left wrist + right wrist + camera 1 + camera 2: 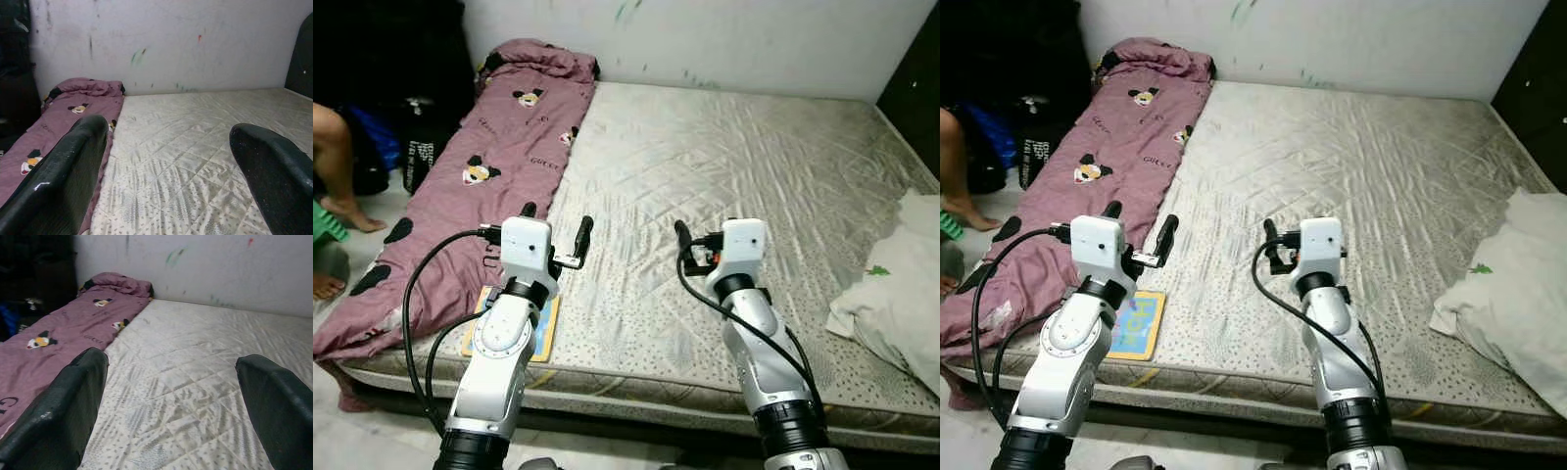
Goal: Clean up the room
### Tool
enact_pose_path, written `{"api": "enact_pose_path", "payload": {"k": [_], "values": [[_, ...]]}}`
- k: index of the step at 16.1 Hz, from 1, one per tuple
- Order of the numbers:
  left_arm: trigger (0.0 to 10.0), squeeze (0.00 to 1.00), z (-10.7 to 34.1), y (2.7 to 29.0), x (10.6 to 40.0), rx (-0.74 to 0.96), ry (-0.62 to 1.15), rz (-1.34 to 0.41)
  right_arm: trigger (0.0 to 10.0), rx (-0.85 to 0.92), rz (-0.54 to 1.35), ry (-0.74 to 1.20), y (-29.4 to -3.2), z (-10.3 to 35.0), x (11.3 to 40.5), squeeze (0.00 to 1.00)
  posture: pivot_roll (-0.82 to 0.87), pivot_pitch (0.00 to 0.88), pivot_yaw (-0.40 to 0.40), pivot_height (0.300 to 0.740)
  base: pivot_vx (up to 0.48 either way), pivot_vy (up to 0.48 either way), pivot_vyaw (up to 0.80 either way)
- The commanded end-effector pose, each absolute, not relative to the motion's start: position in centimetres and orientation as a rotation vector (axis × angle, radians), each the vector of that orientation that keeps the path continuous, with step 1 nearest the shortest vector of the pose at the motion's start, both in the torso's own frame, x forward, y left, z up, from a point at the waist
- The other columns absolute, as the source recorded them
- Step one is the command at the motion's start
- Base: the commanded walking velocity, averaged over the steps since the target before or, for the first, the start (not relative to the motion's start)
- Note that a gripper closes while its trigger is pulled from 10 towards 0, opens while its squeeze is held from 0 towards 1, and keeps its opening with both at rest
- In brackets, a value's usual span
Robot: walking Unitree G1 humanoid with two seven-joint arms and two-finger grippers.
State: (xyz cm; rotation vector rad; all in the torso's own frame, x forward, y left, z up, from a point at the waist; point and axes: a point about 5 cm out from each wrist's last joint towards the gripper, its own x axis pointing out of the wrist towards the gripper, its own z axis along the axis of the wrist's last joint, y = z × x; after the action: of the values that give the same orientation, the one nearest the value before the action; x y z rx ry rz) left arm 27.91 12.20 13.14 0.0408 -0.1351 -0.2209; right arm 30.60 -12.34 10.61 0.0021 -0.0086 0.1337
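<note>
Ahead, a bare quilted mattress (734, 166) — purple blanket (499, 147) alongside — both end effectors (556, 227) (1271, 243) open, empty.

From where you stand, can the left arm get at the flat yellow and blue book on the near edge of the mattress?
Probably yes. The flat yellow and blue book lies right beside the left arm, below the open left gripper, with nothing lying on it. The arm would have to fold back and down, which may be awkward.

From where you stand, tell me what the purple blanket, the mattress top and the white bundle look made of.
Purple blanket: soft woven cloth, matte, printed cartoon faces, loose folds. Mattress top: quilted fabric, slight satin sheen, stitched diamond lines. White bundle: thin cloth, probably cotton, crumpled; too small to be sure.
</note>
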Motion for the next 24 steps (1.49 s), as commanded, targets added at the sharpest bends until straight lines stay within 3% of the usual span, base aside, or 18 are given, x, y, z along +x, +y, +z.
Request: {"api": "enact_pose_path", "payload": {"k": [1,24], "values": [[10.0,0.0,13.09,12.12,27.94,0.045,-0.128,-0.228,10.0,-0.001,0.128,-0.002,-12.54,10.59,30.78,0.0,0.03,0.0,-0.022,0.74,0.0,-0.48,0.0],[10.0,0.0,13.15,11.94,27.98,0.038,-0.134,-0.234,10.0,-0.01,0.135,-0.001,-12.48,10.48,30.94,0.0,0.03,0.0,-0.026,0.74,0.0,-0.48,0.0]]}}
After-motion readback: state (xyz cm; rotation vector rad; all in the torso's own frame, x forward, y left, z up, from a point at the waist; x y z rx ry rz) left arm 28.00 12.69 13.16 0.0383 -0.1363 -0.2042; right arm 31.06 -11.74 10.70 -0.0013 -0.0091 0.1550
